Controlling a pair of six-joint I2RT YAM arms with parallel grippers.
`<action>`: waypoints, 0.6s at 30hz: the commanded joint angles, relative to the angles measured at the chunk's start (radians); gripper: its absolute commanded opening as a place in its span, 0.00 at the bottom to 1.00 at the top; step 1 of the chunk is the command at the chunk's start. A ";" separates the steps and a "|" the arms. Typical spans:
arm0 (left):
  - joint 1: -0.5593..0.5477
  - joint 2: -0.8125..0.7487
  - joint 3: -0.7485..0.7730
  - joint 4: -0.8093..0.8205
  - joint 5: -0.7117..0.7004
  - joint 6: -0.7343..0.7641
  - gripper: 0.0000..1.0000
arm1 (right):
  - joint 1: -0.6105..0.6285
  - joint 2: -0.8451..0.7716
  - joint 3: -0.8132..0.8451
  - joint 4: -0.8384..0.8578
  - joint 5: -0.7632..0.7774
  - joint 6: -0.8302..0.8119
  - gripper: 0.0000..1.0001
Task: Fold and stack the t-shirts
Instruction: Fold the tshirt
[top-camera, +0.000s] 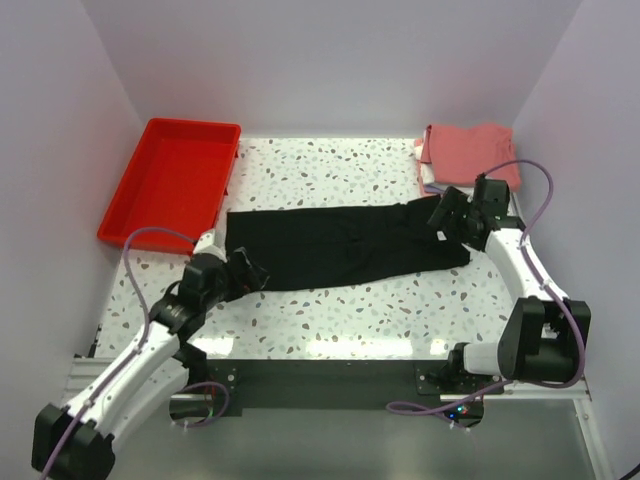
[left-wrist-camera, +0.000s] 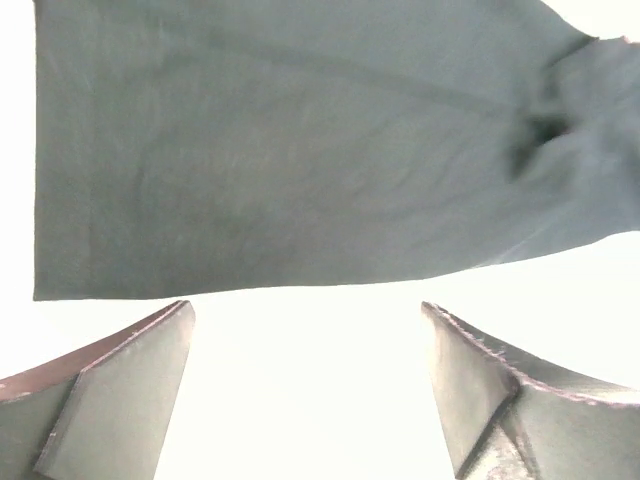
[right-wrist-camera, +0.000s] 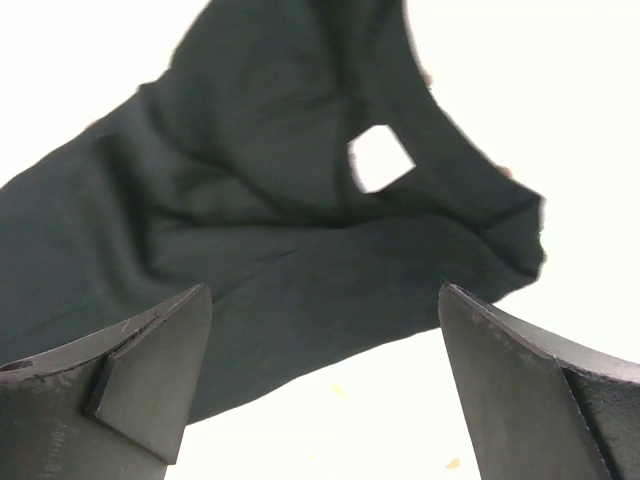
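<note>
Left gripper (top-camera: 245, 272): is hovering at the near-left corner of the black t-shirt (top-camera: 340, 242), jaws standing wide apart.
Left fingers (left-wrist-camera: 120, 390): are gripping nothing. In the left wrist view the left gripper (left-wrist-camera: 307, 310) is framing bare table, with the straight hem of the black t-shirt (left-wrist-camera: 280, 150) lying just beyond the tips.
Black t-shirt: is lying stretched in a long band across the middle of the table (top-camera: 350, 310), running from left to right, flat at the left end and rumpled at the right end.
Right gripper (top-camera: 443, 222): is hanging over the rumpled right end of that shirt, jaws spread wide.
Right fingers (right-wrist-camera: 150, 370): are clamping nothing. In the right wrist view the right gripper (right-wrist-camera: 325, 290) is looking onto the black t-shirt (right-wrist-camera: 250, 230), whose cloth is passing under the tips; whether they are touching it cannot be told.
Stack (top-camera: 468, 152): is sitting at the far right corner, a salmon-red shirt on top and a white edge (top-camera: 428, 182) peeking out beneath.
Red tray (top-camera: 172, 180): is lying at the far left, well apart from the stack.
Count: two grippers with two fingers each, one black shirt spread out, one stack, one tray. The number of shirts in the stack cannot be told.
</note>
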 joint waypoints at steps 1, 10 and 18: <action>-0.006 -0.124 0.054 -0.097 -0.083 -0.017 1.00 | 0.002 -0.034 0.008 0.045 -0.149 0.004 0.99; -0.004 0.468 0.325 0.302 0.054 0.144 1.00 | 0.129 0.032 -0.026 0.093 -0.177 0.046 0.99; 0.020 0.923 0.612 0.399 0.183 0.219 1.00 | 0.158 0.262 0.092 0.085 -0.106 0.077 0.99</action>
